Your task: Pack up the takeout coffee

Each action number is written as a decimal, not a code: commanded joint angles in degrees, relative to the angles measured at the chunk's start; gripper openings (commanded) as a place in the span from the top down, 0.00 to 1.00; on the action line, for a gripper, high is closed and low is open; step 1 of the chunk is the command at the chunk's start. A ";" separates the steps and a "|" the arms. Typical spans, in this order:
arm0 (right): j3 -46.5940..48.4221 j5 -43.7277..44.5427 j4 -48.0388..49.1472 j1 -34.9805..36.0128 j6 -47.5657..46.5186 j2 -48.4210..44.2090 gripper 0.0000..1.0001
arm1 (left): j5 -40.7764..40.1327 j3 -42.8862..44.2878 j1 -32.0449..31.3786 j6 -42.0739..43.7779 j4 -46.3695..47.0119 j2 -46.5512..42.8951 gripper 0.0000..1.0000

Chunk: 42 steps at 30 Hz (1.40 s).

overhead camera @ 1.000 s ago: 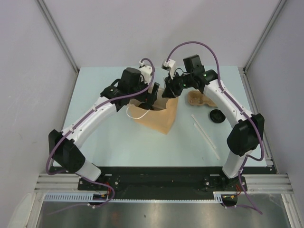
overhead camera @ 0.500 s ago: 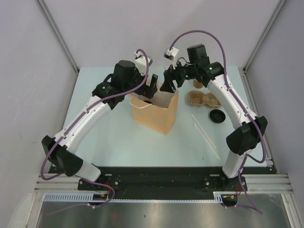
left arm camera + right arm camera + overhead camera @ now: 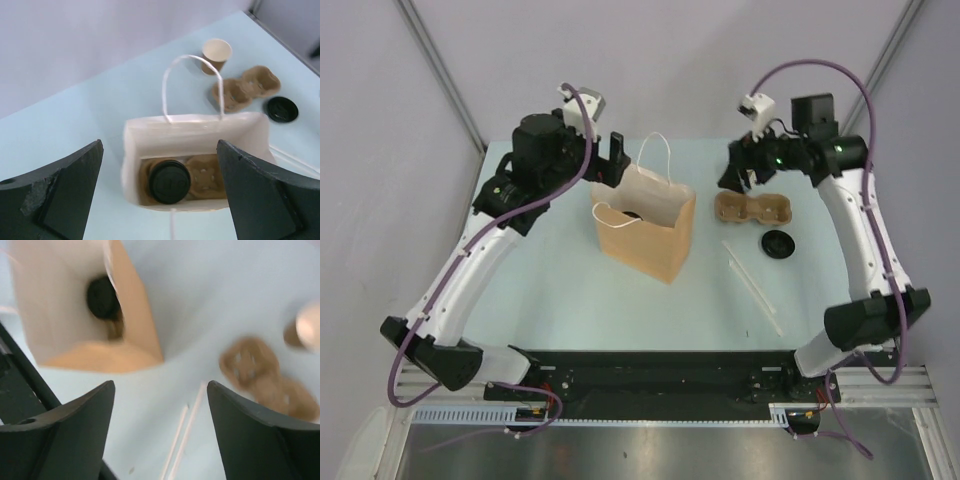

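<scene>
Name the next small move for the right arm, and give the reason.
Probably lower the open right tool onto the uncovered paper cup and grasp it. One lidded cup already sits inside the bag, while the second cup stands uncovered beside the empty carrier, so it likely needs capping before it is packed.

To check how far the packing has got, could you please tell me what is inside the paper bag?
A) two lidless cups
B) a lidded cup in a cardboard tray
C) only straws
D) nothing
B: the left wrist view looks down into the bag and shows a lidded cup seated in a cardboard tray.
</scene>
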 commanded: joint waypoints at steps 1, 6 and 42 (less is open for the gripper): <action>-15.36 9.19 -5.92 -1.79 -2.99 -10.47 0.25 | -1.52 1.11 4.27 -1.68 2.88 -2.76 0.01; -33.02 18.77 0.83 -0.74 -3.26 -14.79 0.42 | -0.38 -0.74 9.55 -5.65 2.00 -3.20 0.00; -38.51 28.80 21.24 1.81 -0.80 15.01 0.85 | -0.82 -14.36 16.95 -1.97 1.38 -9.09 0.00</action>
